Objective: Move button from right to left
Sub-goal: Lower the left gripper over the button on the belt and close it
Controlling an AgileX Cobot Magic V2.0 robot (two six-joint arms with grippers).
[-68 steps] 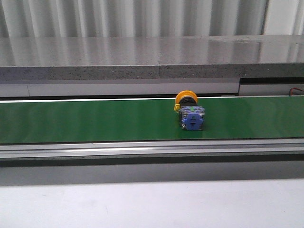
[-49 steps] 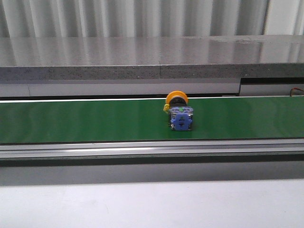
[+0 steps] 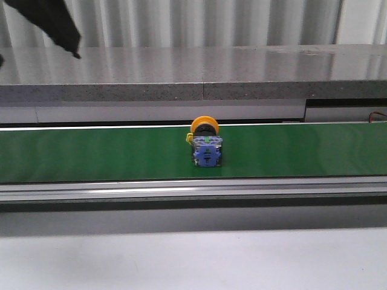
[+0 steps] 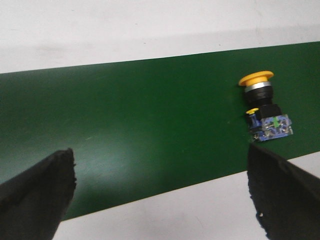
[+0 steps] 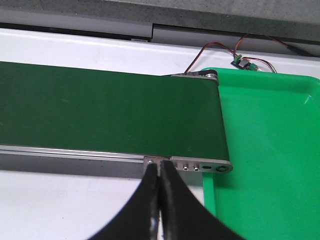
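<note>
- Nearest, the right hand (image 5: 159,200) hangs off the belt's end beside a bright green plastic tray (image 5: 270,150), fingers pressed together, holding nothing.
- Mid-belt now: the yellow-capped, blue-blocked push-button (image 3: 206,144) has ridden leftward along the dark green conveyor belt (image 3: 91,154), so it's travelling toward its goal side.
- Beyond, the left hand (image 4: 160,195) has swung in above the belt, fingers spread wide, empty, the button near one fingertip.

Bright, even lighting; pale glare streaks the grey ledge (image 3: 181,66), and the left gripper's fingertips (image 4: 35,195) are blurred.
</note>
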